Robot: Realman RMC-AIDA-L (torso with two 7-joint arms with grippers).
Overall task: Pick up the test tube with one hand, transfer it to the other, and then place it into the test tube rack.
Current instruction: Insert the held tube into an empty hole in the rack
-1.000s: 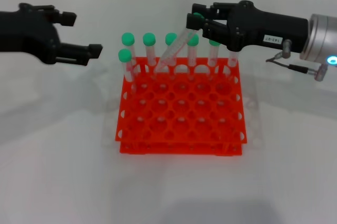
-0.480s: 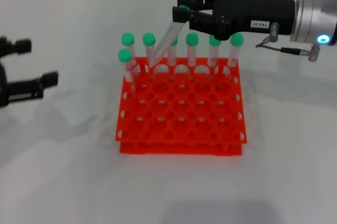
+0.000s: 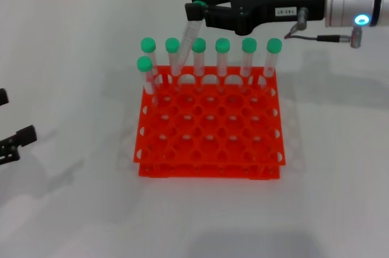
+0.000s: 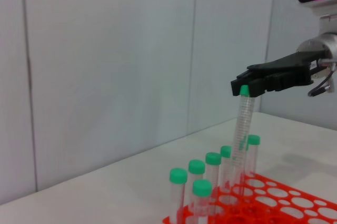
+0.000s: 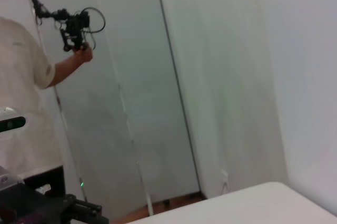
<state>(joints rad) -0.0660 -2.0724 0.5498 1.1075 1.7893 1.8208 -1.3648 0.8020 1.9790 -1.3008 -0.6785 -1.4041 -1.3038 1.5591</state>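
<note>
My right gripper (image 3: 197, 8), the one with the white label, hangs above the back edge of the orange test tube rack (image 3: 209, 168) and is shut on the green cap end of the test tube (image 3: 185, 42). The tube leans, its lower end down at the rack's back row beside the second standing tube; whether it sits in a hole I cannot tell. The left wrist view shows that same right gripper (image 4: 243, 88), the held tube (image 4: 242, 129) and the rack (image 4: 276, 203). My left gripper (image 3: 17, 115) is open and holds nothing at the far left edge, well above the table.
Several green-capped tubes (image 3: 222, 57) stand in the rack's back row, and one more (image 3: 144, 73) stands in the second row at the left. The white table (image 3: 73, 39) surrounds the rack. A person (image 5: 26, 103) holding a device shows in the right wrist view.
My right gripper has carried the tube leftward and slightly higher, and the tube now stands steeper. The left arm has drawn back and down to the left edge.
</note>
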